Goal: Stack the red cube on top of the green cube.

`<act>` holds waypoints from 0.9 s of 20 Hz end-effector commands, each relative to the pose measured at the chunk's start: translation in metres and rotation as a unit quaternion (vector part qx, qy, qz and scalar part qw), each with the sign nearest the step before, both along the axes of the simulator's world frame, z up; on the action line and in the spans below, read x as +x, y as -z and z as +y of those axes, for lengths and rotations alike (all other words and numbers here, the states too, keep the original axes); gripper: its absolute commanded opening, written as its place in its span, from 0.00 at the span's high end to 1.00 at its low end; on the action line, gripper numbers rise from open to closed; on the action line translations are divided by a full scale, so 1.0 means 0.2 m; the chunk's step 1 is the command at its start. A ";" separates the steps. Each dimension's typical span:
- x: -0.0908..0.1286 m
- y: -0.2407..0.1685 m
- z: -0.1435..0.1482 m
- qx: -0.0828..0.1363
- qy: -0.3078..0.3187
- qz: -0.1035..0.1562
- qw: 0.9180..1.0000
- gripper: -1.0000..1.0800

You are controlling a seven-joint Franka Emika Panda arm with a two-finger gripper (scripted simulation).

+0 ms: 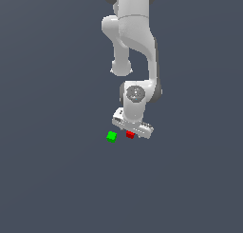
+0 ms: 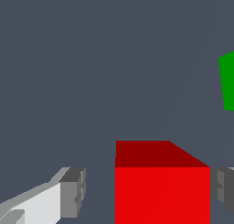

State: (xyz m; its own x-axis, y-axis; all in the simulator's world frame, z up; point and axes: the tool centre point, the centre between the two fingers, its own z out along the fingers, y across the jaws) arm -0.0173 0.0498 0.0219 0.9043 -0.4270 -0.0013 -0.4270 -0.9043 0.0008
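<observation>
The red cube sits on the dark grey floor, partly covered by the white gripper that hangs low over it. In the wrist view the red cube fills the space between the two fingers of the gripper. One grey pad stands clearly apart from the cube. The other pad is at the cube's side, touching or nearly so. The jaws are open. The green cube lies just to the exterior view's left of the red one, apart from it, and shows at the wrist view's edge.
The white arm rises above the gripper towards the top of the exterior view. The plain dark grey floor spreads all around the two cubes.
</observation>
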 end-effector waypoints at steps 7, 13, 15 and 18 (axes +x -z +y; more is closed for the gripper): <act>0.00 0.01 0.00 0.000 0.000 -0.001 1.000 1.00; 0.00 0.01 0.00 0.000 0.000 -0.001 1.000 1.00; 0.00 0.00 0.00 0.000 0.000 -0.001 1.000 1.00; 0.00 -0.04 0.00 0.000 0.000 -0.001 1.000 1.00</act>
